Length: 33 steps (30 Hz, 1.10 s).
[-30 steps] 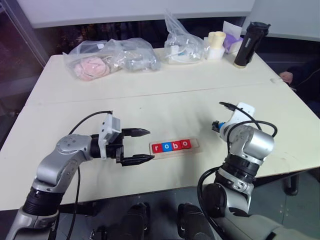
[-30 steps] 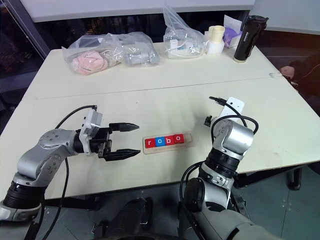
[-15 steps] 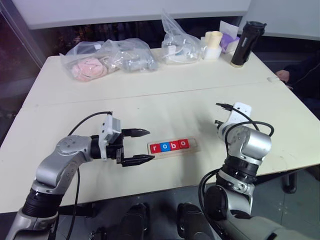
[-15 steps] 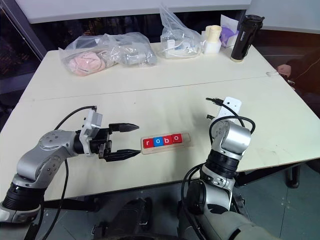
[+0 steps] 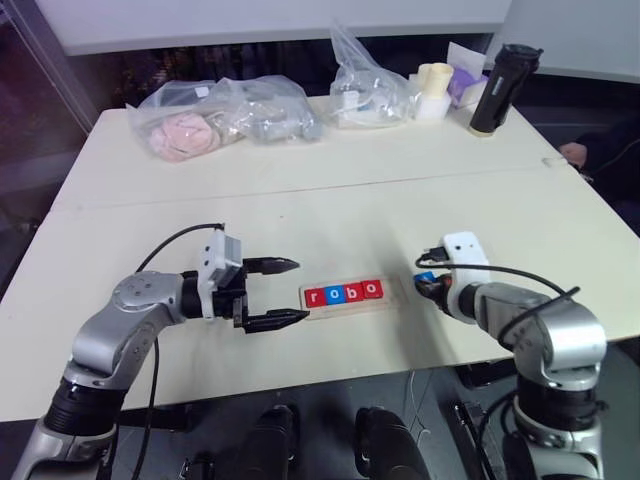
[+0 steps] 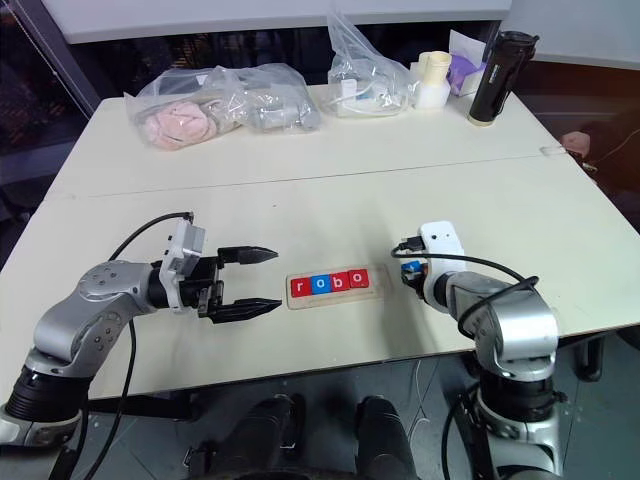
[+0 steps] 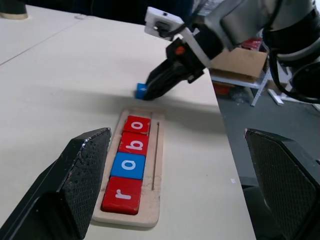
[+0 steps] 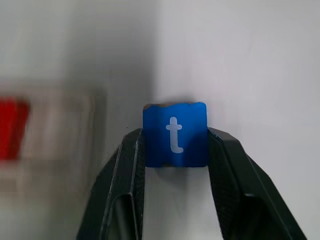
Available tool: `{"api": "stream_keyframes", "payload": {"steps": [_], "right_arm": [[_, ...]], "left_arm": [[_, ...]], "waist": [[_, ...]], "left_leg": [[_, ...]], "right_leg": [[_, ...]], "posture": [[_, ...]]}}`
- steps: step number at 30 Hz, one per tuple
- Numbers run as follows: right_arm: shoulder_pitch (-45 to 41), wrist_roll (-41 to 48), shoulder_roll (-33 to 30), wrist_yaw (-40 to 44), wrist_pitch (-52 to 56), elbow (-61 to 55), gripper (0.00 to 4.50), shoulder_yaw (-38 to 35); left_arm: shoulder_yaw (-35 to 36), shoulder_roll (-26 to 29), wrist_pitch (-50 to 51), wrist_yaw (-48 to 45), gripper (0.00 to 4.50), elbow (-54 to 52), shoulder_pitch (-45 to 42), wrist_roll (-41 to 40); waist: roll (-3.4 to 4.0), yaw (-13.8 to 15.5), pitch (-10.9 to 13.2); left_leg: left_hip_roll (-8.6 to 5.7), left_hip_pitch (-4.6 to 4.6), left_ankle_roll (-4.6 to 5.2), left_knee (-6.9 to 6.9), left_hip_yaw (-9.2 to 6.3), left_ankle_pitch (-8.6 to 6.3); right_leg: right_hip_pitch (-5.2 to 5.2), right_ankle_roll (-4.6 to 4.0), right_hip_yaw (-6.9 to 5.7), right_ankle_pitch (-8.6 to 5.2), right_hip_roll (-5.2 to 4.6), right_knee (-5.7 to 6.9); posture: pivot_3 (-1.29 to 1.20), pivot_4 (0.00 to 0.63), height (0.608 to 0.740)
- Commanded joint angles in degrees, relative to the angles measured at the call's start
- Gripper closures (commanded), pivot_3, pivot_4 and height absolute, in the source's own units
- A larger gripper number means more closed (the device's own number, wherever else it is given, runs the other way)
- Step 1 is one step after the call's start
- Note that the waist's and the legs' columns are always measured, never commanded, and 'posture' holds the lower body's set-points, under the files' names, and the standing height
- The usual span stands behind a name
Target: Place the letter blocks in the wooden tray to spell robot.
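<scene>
Beside the tray's right end, your right gripper [image 8: 175, 145] had changed most since a second before: back then the forearm stood bunched up near the table edge with the wrist housing raised, and now the arm lay stretched low across the cream table [image 5: 330, 200], fingers aimed toward the tray. Your right fingers [image 8: 125, 165] were pinched on the blue t block [image 8: 175, 134], one on each side edge, the white "t" facing the wrist camera and reading upright. In the left wrist view that blue block [image 7: 141, 91] sat at the gripper tips, low over the table, just past the far end of the wooden tray [image 7: 156, 165]; you could not tell whether it touched the surface. Your left gripper [image 5: 272, 293] had not shifted: it hovered level just left of the tray, fingers spread wide, holding nothing. Four letter blocks [image 5: 345, 293] lay in the tray groove, touching edge to edge, reading "r o b o": red r [image 7: 121, 194], blue o [image 7: 129, 165], red b [image 7: 133, 143], red o [image 7: 137, 124]. One slot at the tray's right end stood bare, nearest the held block. You could read no brand on the black bottle [image 5: 496, 88] or the plastic bags [image 5: 225, 115] at the table's far side.
</scene>
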Motion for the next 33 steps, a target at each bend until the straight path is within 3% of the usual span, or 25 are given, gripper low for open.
{"api": "stream_keyframes", "payload": {"steps": [1,11,17,18,22,25,26,30,33], "right_arm": [[2.25,3.43,-1.25,-0.39,1.02,-2.57,3.37,-0.18],[2.48,5.96,1.08,-8.37,1.02,-2.19,3.37,-3.91],[1.83,10.02,-0.76,-9.00,1.02,-1.74,0.28,-3.69],[1.59,11.08,-2.43,-7.90,1.02,-1.89,0.05,-2.79],[-0.98,14.12,-14.05,1.22,-1.42,-3.88,0.05,3.73],[2.86,7.73,-34.85,22.92,-29.32,-2.01,0.05,12.64],[3.76,5.45,-38.89,27.52,-37.14,-0.02,0.05,14.04],[4.19,-1.03,-43.59,42.73,-66.82,14.78,0.05,15.79],[0.86,-4.18,-42.09,50.39,-79.10,24.92,0.05,17.87]], "left_arm": [[0.28,0.08,-0.86,-0.31,0.00,-1.04,-0.05,0.07],[-0.17,-0.36,-1.47,-0.37,0.00,-0.64,-0.27,0.50],[-0.29,-0.56,-1.53,-0.41,0.00,-0.47,-0.50,0.63],[-0.30,-0.58,-1.57,-0.49,0.00,-0.38,-0.56,0.71],[-0.20,-0.68,-1.39,-0.59,0.00,-0.23,-0.75,0.76],[-0.26,-0.73,-1.36,-0.80,0.00,0.08,-1.13,0.97],[-0.26,-0.79,-1.33,-0.86,0.00,0.24,-1.32,1.05],[-0.18,-0.98,-1.26,-0.97,0.00,0.54,-1.80,1.22],[-0.06,-0.93,-1.07,-0.87,0.00,0.21,-1.76,1.12]], "waist": [[-0.01,0.03,0.00],[-0.04,0.07,-0.01],[-0.04,0.20,-0.01],[-0.04,0.21,-0.01],[0.00,0.12,0.05],[0.16,0.26,0.18],[0.14,0.25,0.19],[-0.02,-0.21,0.26],[-0.02,-0.08,0.29]], "left_leg": [[0.00,-0.01,0.01,-0.03,0.00,0.00],[0.00,-0.03,0.04,-0.30,-0.01,0.00],[0.00,-0.04,0.03,-0.25,-0.01,-0.01],[-0.01,-0.04,0.03,-0.26,-0.01,-0.01],[-0.05,-0.18,0.06,-0.25,0.02,0.00],[-0.05,-0.28,0.09,-0.21,0.02,-0.02],[-0.06,-0.29,0.12,-0.21,0.00,-0.03],[-0.03,-0.30,0.15,-0.10,0.05,-0.06],[-0.01,-0.30,0.15,0.00,0.03,-0.07]], "right_leg": [[0.00,-0.02,0.00,0.02,-0.01,-0.05],[-0.02,-0.18,-0.02,0.12,-0.01,-0.29],[0.00,-0.19,-0.03,0.13,-0.02,-0.29],[0.00,-0.19,-0.03,0.13,-0.02,-0.30],[-0.11,-0.18,-0.10,0.13,-0.02,-0.35],[-0.14,-0.13,-0.22,0.11,0.02,-0.37],[-0.11,0.05,-0.29,0.00,0.00,-0.38],[-0.05,0.13,-0.36,-0.02,0.00,-0.42],[-0.03,0.07,-0.34,0.05,0.00,-0.38]], "posture": [[0.00,0.150,0.725],[0.00,0.150,0.725],[0.00,0.150,0.725],[0.00,0.150,0.725],[0.00,0.150,0.725],[0.00,0.150,0.725],[0.00,0.150,0.725],[0.00,0.150,0.725],[0.00,0.150,0.725]]}}
